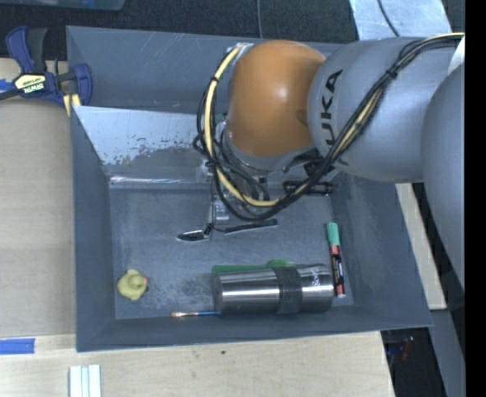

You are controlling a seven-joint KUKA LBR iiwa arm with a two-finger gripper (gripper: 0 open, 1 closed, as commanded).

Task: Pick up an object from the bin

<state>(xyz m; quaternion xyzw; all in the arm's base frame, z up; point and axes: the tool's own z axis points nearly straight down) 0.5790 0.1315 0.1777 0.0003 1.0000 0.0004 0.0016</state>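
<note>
Camera view: gripper (pixel 223 222) sits low over bare floor in the middle of the bin (pixel 90 238), can't tell if it's open or closed. Closest pick looks like the smooth steel cylinder (pixel 264 291) with a black band, near-right. I'd grab across its round body since it'll probably roll. Slim marker (pixel 335 257) at its right end, lumpy yellow blob (pixel 132 284) near-left.

The grey bin (pixel 92 246) holds a steel flask (pixel 269 290), yellow lump (pixel 132 284) and marker (pixel 335 259).
</note>
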